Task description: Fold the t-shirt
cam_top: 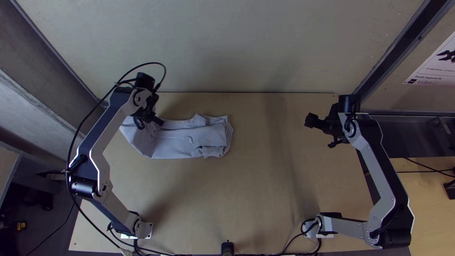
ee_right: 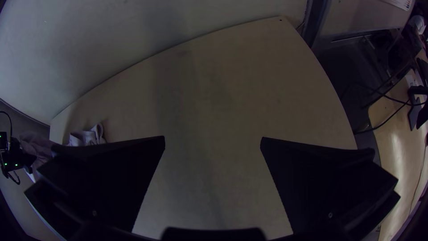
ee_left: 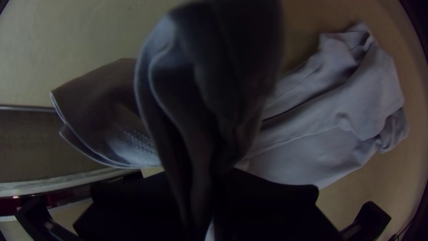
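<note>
T-shirt (cam_top: 199, 140) looks light, floppy; left gripper (ee_left: 212, 178) clamped on a bunch, right gripper (ee_right: 213, 138) wide open, empty; we'd grab by the edges

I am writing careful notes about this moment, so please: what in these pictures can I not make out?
Top view: the inner layers of the t-shirt, hidden under the upper cloth.
Left wrist view: which part the left gripper holds; the bunch is dark, blurred, and covers cloth behind it.
Right wrist view: part of the t-shirt, behind one finger of the right gripper.
Top view: the rest of the printed sheet, cut off by the right edge.
</note>
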